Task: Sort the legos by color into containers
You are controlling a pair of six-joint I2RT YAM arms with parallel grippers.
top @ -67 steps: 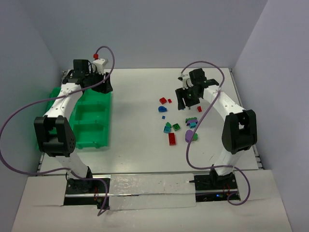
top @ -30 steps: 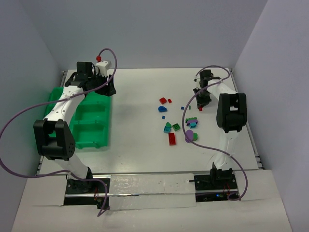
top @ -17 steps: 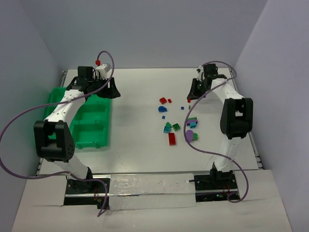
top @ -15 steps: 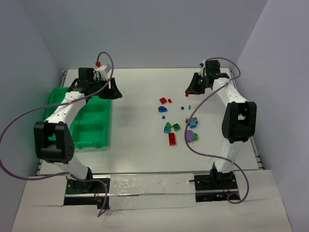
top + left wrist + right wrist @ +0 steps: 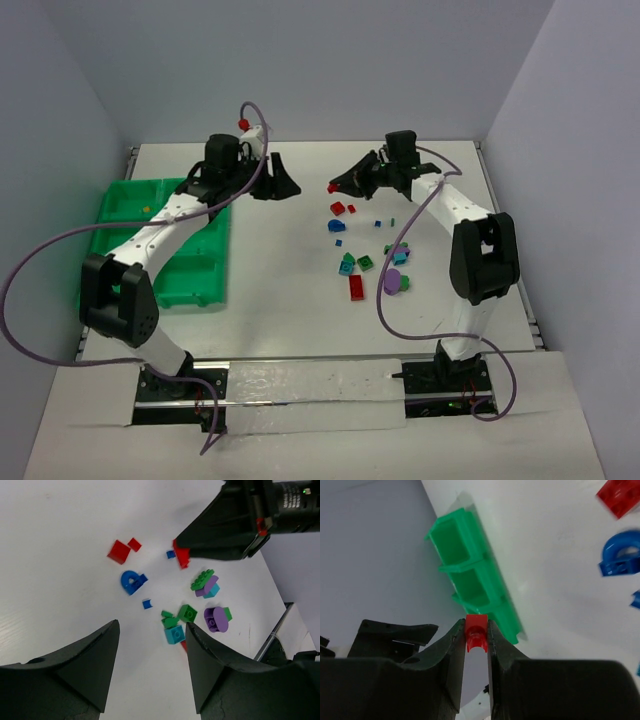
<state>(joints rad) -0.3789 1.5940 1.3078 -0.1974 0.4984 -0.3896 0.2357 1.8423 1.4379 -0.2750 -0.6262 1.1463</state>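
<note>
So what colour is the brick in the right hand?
Red; the brick shows best in the right wrist view.

**Colour key.** Tray (image 5: 190,290), left: bright green. Table (image 5: 290,300): white. Loose pcs, centre-right: red square (image 5: 338,208), blue arch (image 5: 337,225), teal block (image 5: 347,268), green block (image 5: 366,263), purple round pc (image 5: 392,283), red plate (image 5: 356,287). Far centre: red brick (image 5: 476,630). Arms (image 5: 160,235): white w/ black joints. Cables (image 5: 379,300): purple.

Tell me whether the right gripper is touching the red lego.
Touching. The right wrist view shows the right gripper pinching the red lego between its jaws, with both sides pressed against it.
</note>
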